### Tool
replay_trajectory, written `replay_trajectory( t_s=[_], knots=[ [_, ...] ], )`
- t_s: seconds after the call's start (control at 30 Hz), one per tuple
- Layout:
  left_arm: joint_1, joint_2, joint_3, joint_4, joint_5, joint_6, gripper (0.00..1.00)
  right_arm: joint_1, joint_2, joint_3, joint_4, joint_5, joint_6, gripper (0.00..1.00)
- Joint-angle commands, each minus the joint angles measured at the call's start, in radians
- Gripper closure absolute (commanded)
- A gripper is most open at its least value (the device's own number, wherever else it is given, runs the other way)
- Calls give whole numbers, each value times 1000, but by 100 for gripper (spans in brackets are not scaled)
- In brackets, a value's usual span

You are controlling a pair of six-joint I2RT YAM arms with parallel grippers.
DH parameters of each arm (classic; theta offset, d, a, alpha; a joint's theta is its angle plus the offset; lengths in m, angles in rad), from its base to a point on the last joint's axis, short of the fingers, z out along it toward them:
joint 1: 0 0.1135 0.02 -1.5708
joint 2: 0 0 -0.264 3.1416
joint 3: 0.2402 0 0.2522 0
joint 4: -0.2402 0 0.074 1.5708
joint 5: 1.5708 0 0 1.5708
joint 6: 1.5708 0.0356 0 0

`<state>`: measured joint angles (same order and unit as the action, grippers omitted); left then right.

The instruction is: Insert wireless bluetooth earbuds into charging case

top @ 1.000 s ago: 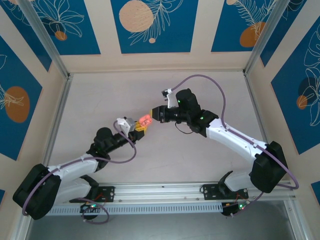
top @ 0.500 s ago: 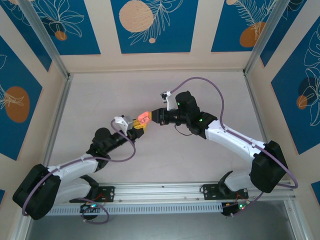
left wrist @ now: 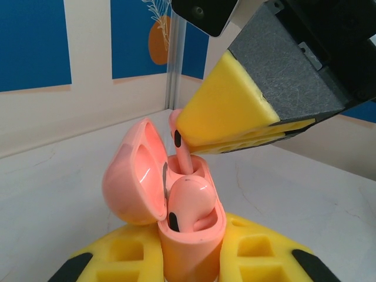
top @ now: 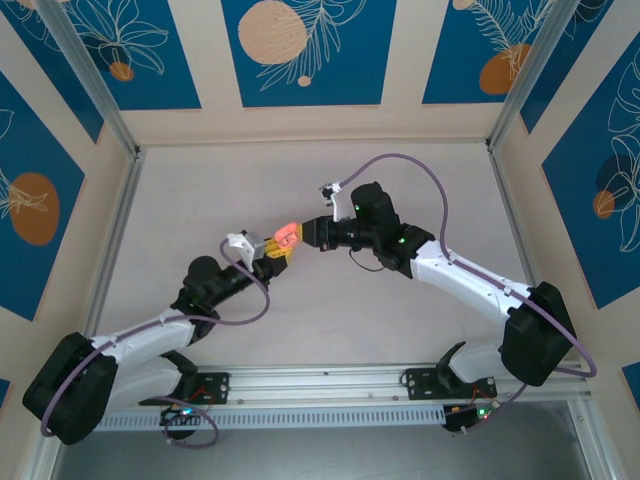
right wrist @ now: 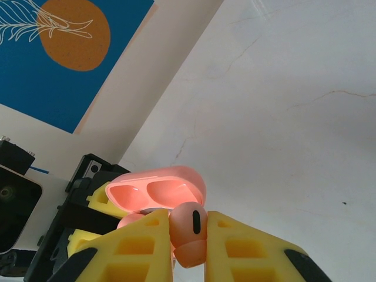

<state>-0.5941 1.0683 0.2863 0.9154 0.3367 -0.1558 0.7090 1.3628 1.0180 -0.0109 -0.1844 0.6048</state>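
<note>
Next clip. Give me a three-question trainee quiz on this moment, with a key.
1. True or false: the lid of the charging case gripped by the left hand is shut.
2. The right hand grips: A) the case; B) an earbud; C) nothing.
3. How many earbuds sit in the case with no hand on them?
Key: 1. False, the lid stands open. 2. B, the held earbud, its stem going into the free slot. 3. One, the seated earbud.
</note>
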Motion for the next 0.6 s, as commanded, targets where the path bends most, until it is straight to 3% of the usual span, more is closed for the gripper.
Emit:
replay_trajectory(
  t_s=[0.0, 0.57],
  knots=[
    [-9, -33, 12, 57, -22, -1, 84, 7, -19, -21, -55, -2, -35, 84],
    [-9, -60, 8, 49, -18, 4, 83, 6, -59, -49, -66, 1, -88, 83]
  ],
)
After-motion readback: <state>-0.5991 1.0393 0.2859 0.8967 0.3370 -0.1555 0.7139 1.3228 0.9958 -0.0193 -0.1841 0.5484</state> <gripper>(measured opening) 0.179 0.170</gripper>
